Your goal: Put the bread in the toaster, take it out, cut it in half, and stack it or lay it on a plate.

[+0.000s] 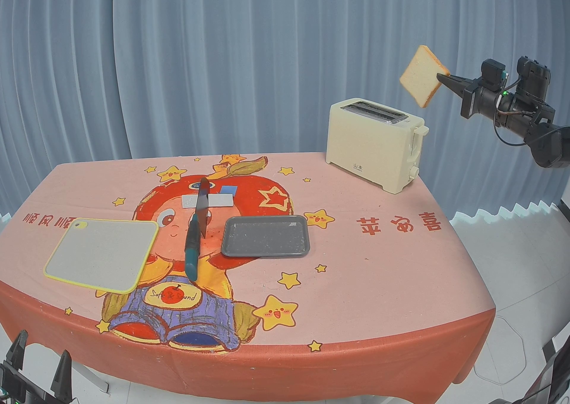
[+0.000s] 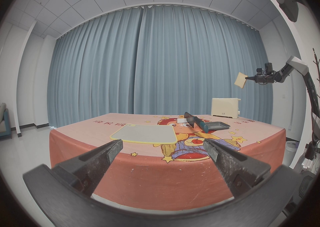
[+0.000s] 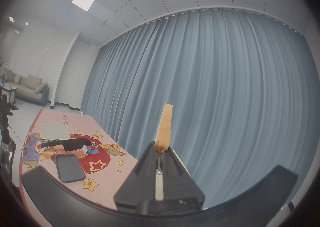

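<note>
bread [image 1: 423, 76]: we saw one slice up in the air, tilted, above and slightly right of the toaster, not touching it.
right gripper [image 1: 443, 76]: pressed together on the slice's edge, held high over the table's far right corner.
left gripper [image 2: 162, 146]: fingers spread wide with nothing between them; we saw it low, off the table's near left edge.
toaster [image 1: 375, 144]: cream, two slots on top, stood at the far right of the table.
tray [image 1: 266, 236]: dark grey, lay flat mid-table.
knife [image 1: 196, 230]: teal handle, dark blade, just left of the tray, blade pointing away from us.
cutting board [image 1: 101, 253]: grey with a yellow rim, lay left of the knife.
table [image 1: 380, 280]: pink cartoon-print cloth, blue curtain [image 1: 237, 37] behind.
</note>
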Robot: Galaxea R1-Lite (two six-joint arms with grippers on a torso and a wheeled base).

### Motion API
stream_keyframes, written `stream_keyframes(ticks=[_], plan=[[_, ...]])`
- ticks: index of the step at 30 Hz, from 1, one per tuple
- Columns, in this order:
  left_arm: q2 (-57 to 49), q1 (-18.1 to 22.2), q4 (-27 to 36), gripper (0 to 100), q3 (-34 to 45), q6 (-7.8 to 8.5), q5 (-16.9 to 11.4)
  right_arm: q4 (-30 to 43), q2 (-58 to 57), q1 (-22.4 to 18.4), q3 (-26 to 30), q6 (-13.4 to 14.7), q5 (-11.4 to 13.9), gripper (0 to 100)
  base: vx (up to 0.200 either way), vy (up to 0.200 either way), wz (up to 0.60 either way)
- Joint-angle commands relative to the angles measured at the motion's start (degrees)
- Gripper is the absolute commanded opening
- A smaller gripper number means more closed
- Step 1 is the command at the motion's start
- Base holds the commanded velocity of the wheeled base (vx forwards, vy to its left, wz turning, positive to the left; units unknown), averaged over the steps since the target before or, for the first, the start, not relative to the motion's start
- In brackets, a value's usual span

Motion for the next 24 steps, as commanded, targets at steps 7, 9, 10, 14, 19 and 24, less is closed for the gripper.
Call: stream_keyframes(ticks=[7,9,10,14,19,24], plan=[[-0.93,0.06,0.02,100,1.01,-0.08,0.02,0.74,3.80,-0.43,-5.90,-0.04,0.93,0,0.000,0.000,0.00],[-0.93,0.06,0.02,100,1.01,0.01,0.02,1.18,4.68,-0.35,-7.57,-0.04,1.02,0,0.000,0.000,0.00],[-0.93,0.06,0.02,100,1.01,-0.08,0.02,1.27,4.86,-0.35,-7.84,-0.04,1.02,0,0.000,0.000,0.00],[-0.93,0.06,0.02,100,1.01,-0.08,0.02,1.27,6.61,-0.43,-10.65,-0.04,1.11,0,0.000,0.000,0.00],[-0.93,0.06,-0.07,100,1.01,-0.08,0.02,1.35,7.93,-0.26,-12.67,0.05,1.20,0,0.000,0.000,0.00],[-0.93,0.06,0.02,100,1.01,-0.08,0.02,1.35,9.51,-0.35,-14.69,0.05,1.20,0,0.000,0.000,0.00]])
